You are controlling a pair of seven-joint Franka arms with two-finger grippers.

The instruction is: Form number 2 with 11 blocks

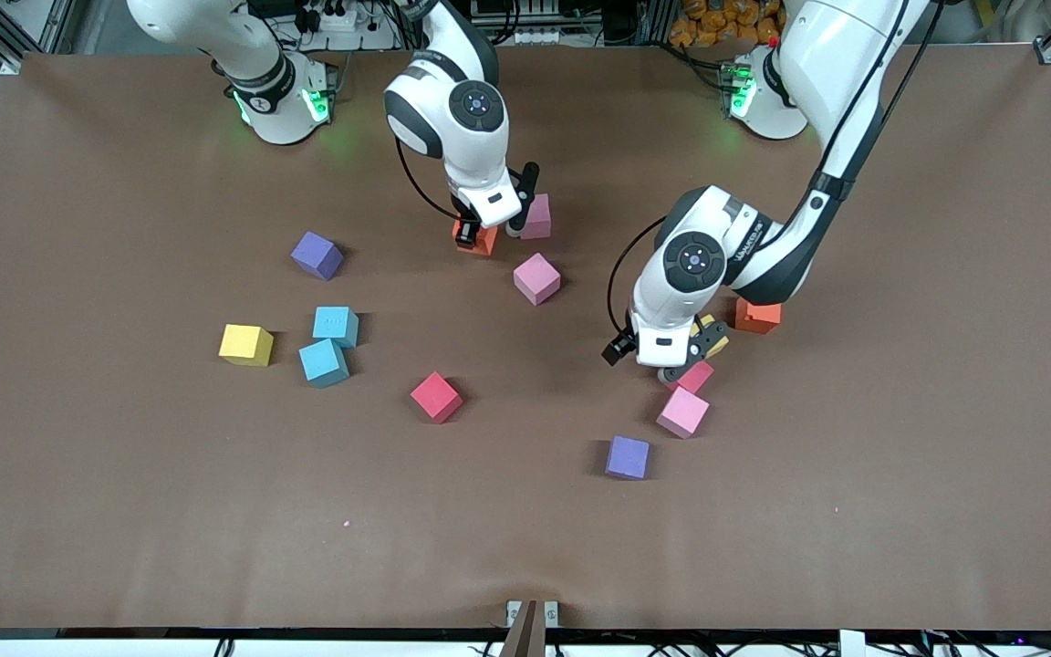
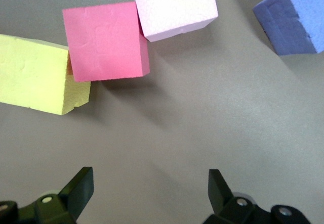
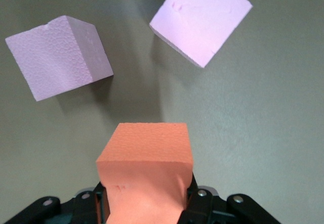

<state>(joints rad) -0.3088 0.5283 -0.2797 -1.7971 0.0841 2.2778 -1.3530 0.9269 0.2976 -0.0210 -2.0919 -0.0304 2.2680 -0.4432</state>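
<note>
Brown bench strewn with loose foam blocks, no digit formed, right tool clamped on an orange block beside two pink blocks, left tool spread wide, empty, over a red block.

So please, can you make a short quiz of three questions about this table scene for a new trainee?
1. True or false: the right gripper is shut on an orange block.
2. Which block lies nearest the front camera: A the yellow block, B the purple block, C the red block?
3. The left gripper is ____ and holds nothing.

Key: 1 true; 2 B; 3 open.
</note>
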